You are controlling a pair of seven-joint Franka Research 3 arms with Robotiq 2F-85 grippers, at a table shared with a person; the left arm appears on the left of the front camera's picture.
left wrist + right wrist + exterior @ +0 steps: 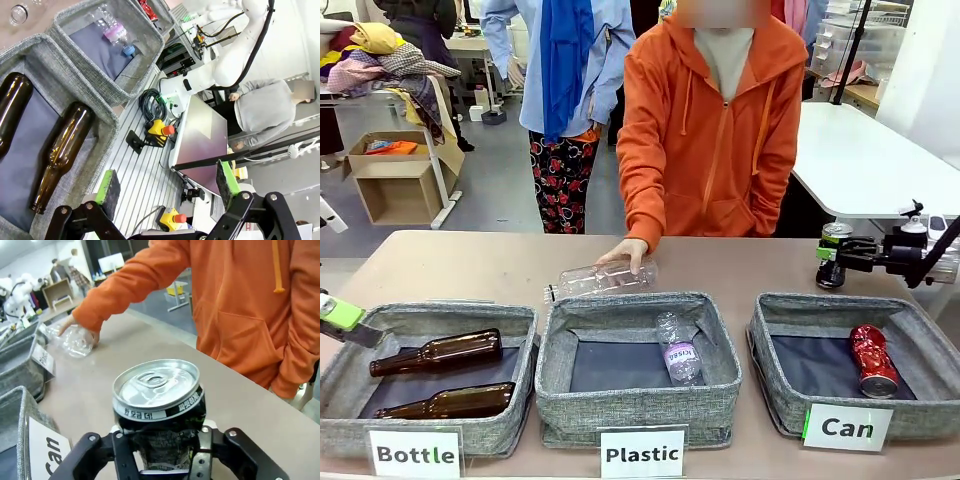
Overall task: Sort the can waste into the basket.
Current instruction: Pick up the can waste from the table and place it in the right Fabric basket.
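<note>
The right gripper (165,452) is clamped on the black can (159,405) — both fingers pressed against its middle, silver top standing upright above the jaws, over the table (470,265) just behind the "Can" basket (790,400). The red can (873,360) already lies in that basket, below and in front of the jaws. The left gripper (167,187) hangs fully spread, nothing between its 2 green pads (107,185) — brown bottles (60,155) lie beyond them.
</note>
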